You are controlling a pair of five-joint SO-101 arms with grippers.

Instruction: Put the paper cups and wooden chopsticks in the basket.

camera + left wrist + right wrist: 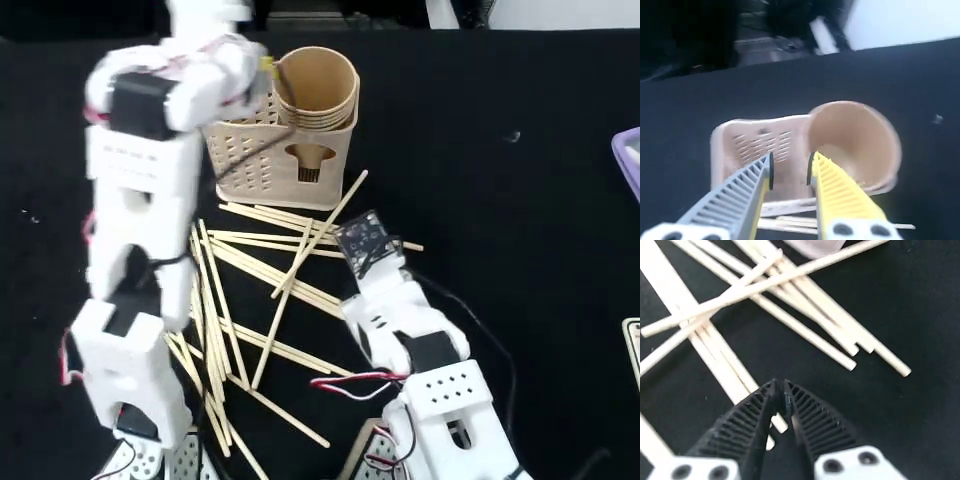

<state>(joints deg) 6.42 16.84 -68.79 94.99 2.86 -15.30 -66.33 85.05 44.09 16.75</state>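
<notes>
A beige slotted basket (pixel 270 170) stands at the back of the black table with a stack of paper cups (pixel 316 88) inside it. Wooden chopsticks (pixel 262 268) lie scattered across the cloth in front of it. My left gripper (pixel 268 72) hangs above the basket's rim beside the cups. In the left wrist view this gripper (pixel 790 169) is open and empty, over the basket (pixel 750 145) wall next to the cups (pixel 855 145). My right gripper (pixel 352 238) sits low among the chopsticks. In the right wrist view the right gripper (pixel 780 389) is shut just above crossed chopsticks (pixel 790 315).
A purple object (pixel 628 160) pokes in at the right edge of the table. The black cloth to the right of the basket is bare. Red and white cables (pixel 345 382) trail near the right arm's base.
</notes>
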